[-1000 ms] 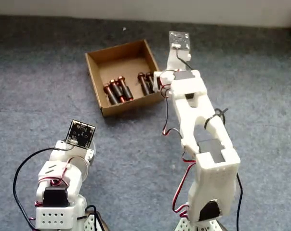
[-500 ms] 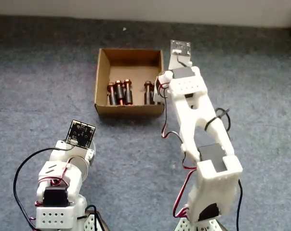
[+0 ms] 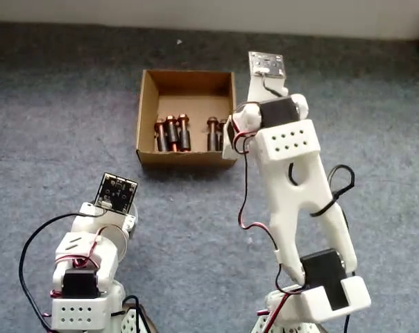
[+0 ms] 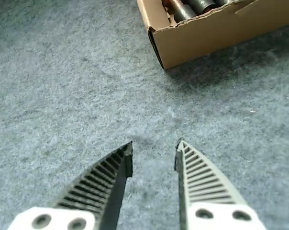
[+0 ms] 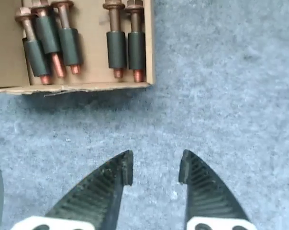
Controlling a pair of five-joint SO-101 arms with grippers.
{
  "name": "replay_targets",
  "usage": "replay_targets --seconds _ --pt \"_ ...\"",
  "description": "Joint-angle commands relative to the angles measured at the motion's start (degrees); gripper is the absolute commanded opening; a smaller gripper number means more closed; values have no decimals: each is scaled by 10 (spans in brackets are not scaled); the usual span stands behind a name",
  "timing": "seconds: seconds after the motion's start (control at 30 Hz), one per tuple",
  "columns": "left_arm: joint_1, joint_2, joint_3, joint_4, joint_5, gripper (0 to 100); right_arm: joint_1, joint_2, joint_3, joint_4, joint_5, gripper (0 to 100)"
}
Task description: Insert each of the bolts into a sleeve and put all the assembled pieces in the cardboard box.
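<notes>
Cardboard box (image 3: 185,158) at 12 o'clock holds five sleeved bolts (image 5: 116,50). Right gripper (image 5: 155,167), at its 5 o'clock corner, and left gripper (image 4: 154,148) gape empty. I judge loading finished; next, retract the right arm.

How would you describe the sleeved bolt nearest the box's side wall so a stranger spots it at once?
On the grey carpet, an open cardboard box lies in front of the right arm. Five sleeved bolts line its near wall, a trio and a pair with a gap between. The target is the pair member beside the side wall, closest to that arm.
</notes>
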Motion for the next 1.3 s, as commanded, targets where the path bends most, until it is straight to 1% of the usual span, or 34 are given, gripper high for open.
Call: replay_targets --seconds 0.0,0.03,0.1,0.13,0.37,0.63,0.83,0.93,1.07,1.2,1.27 --pt "6 -2 9 -11 -4 168 -7 -48 -2 44 -2 23" --pt "6 -2 9 -11 -4 168 -7 -54 -2 57 -2 0" --pt "6 -2 9 -11 -4 168 -7 -67 0 90 -5 14" --pt "6 -2 9 -11 -4 168 -6 -77 11 91 -5 6" --pt "6 -2 9 -11 -4 168 -16 -228 196 76 -2 4" --pt "6 -2 9 -11 -4 168 -16 -424 411 -36 -2 4" --pt "6 -2 9 -11 -4 168 -15 -541 530 -102 -2 4" --pt "6 -2 9 -11 -4 168 2 -610 577 -138 -2 4" --pt "6 -2 9 -11 -4 168 50 -704 648 -212 2 4" --pt "6 -2 9 -11 -4 168 69 -777 739 -282 69 4" --pt "6 -3 9 -11 -2 168 69 -807 780 -311 77 4"
